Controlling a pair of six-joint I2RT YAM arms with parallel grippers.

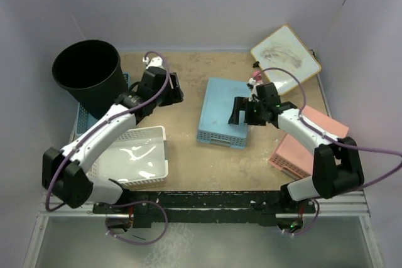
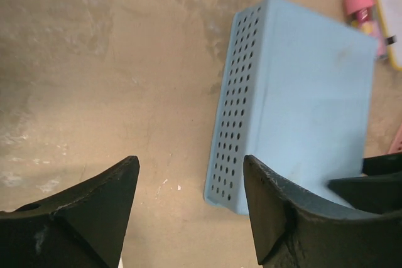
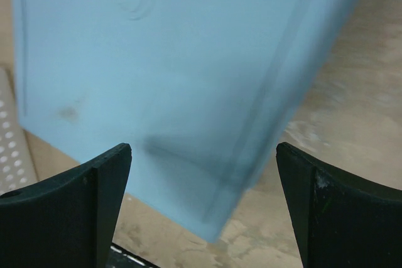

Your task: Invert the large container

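The left gripper [image 2: 188, 167] has its jaws released, standing apart with nothing between them, only bare sandy table [image 2: 94, 61] below. Just off its right finger, toward 2 o'clock in the wrist view, lies a light blue basket [image 2: 301, 92] turned bottom up, its perforated side wall facing the fingers.

The right gripper [image 3: 202, 155] is spread wide and grips nothing. It hangs over that same basket's smooth flat underside, near the edge at 3 o'clock as seen from above.

From above, the blue basket sits at the table's middle. The black bin [image 1: 88, 73] stands at 10 o'clock in the far left corner, mouth up, apart from the left gripper. A second blue basket [image 1: 81, 120] shows at its 6 o'clock side. A white basket [image 1: 141, 131] lies at 8 o'clock, pink baskets [image 1: 314, 133] at 4 o'clock, and a whiteboard [image 1: 286, 54] at 1 o'clock.
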